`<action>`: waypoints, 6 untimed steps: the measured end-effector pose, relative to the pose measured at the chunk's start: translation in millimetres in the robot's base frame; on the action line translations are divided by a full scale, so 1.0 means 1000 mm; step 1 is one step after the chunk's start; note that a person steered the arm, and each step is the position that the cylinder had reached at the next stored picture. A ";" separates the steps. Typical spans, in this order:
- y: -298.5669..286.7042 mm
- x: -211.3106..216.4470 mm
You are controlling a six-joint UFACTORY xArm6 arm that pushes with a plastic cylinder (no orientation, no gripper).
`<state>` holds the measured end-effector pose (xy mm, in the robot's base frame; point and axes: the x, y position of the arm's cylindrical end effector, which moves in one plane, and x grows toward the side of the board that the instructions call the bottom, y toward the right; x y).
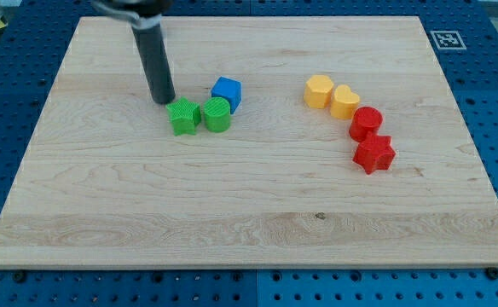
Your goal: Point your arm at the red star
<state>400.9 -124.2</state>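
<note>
The red star (374,154) lies on the wooden board at the view's right, just below a red round block (365,123). My tip (163,100) rests on the board at the view's upper left, far left of the red star. It stands just up and left of the green star (183,116), close to touching it.
A green round block (217,113) sits right of the green star, with a blue block (227,91) above it. A yellow block (319,90) and a yellow heart (344,101) continue the arc above the red round block. The wooden board (249,222) lies on a blue perforated table.
</note>
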 end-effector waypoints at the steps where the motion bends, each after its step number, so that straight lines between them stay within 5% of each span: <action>1: 0.003 0.014; 2: 0.028 0.069; 4: 0.179 0.136; 5: 0.268 0.148; 6: 0.291 0.133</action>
